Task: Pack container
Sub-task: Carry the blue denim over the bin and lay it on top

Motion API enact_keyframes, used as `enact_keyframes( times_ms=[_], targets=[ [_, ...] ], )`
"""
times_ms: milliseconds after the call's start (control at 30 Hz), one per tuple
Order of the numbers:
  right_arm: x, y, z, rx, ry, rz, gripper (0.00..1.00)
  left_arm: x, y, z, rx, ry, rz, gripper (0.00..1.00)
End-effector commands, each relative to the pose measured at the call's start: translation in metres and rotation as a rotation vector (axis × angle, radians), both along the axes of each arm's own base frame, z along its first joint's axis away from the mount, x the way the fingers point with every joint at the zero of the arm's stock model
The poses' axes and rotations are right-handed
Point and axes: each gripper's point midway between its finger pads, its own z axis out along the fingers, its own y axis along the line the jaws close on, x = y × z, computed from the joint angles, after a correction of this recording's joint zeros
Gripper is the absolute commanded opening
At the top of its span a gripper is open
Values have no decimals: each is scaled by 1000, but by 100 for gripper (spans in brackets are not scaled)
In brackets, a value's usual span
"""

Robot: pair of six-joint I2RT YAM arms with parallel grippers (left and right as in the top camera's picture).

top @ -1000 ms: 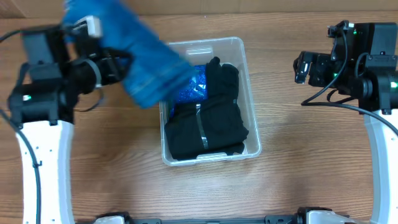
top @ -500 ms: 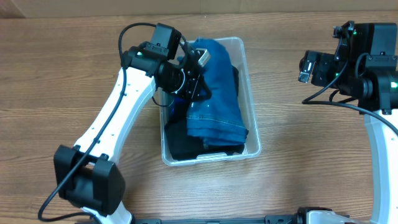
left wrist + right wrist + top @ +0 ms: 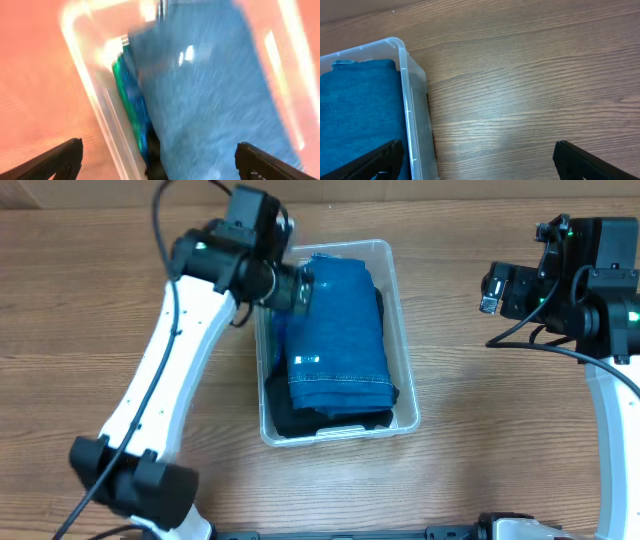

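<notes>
Overhead view: we've got the container (image 3: 398, 330) sitting mid-table (image 3: 480, 430), with folded blue denim (image 3: 338, 330) lying on top of black clothing (image 3: 330, 420) inside it. The left gripper (image 3: 300, 288) hangs over the bin's far-left corner. Its wrist cam is blurry but shows jaws spread wide, nothing in them. The right gripper (image 3: 490, 288) sits well off to the side, also gaping and empty.

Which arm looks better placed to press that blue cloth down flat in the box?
Probably left: the left pincer hangs open over the box, at the edge of the folded blue cloth. The right pincer sits off to the side above the table, apart from the box.
</notes>
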Motion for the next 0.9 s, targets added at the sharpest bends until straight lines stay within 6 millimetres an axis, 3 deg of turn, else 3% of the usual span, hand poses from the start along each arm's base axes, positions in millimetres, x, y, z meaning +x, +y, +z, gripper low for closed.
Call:
enact_keyframes(
  times_ms=[0,33,67,100,133,233,267,367,433,500,533,600,633,667,700,733,800,867],
  targets=[
    [2,-2,2,-1,-9,-13,100,11,-29,52,-94,-185,-76,66],
    [2,-2,2,-1,-10,-13,100,10,-39,49,-108,-178,-99,37],
    [2,-2,2,-1,-10,-13,100,11,-48,41,-104,-164,-112,14],
    [2,-2,2,-1,-10,-13,100,11,-59,27,-93,-135,-132,4],
    [2,-2,2,-1,-10,-13,100,12,-69,7,-85,-86,-135,4],
    [3,-2,3,-1,-15,-14,100,-1,-95,-79,-81,182,-140,4],
    [3,-2,3,-2,-15,-13,100,-14,-99,-122,-65,332,-108,4],
    [3,-2,3,-2,-15,-13,100,-59,-93,-220,28,691,-16,4],
    [3,-2,3,-1,-14,-13,100,-72,-100,-241,-12,788,-45,4],
    [3,-2,3,-1,-14,-13,100,-62,-99,-227,-33,743,-67,4],
    [3,-2,3,-2,-14,-13,100,-48,-95,-201,-43,669,-78,4],
    [4,-2,3,-2,-19,-13,100,-20,-86,-131,-61,465,-131,4],
    [5,-2,5,-2,-27,-12,100,1,-67,-75,-31,276,-108,8],
    [7,-2,6,-2,-37,-12,100,10,-51,-43,-3,164,-76,40],
    [9,-2,8,-2,-49,-13,100,15,-38,-20,19,85,-46,66],
    [14,-2,12,-2,-75,-13,100,19,-17,10,47,-13,5,100],
    [37,8,36,41,-209,32,100,22,16,42,50,-95,94,100],
    [61,18,53,81,-315,81,100,26,48,44,33,-79,212,100]
  ],
)
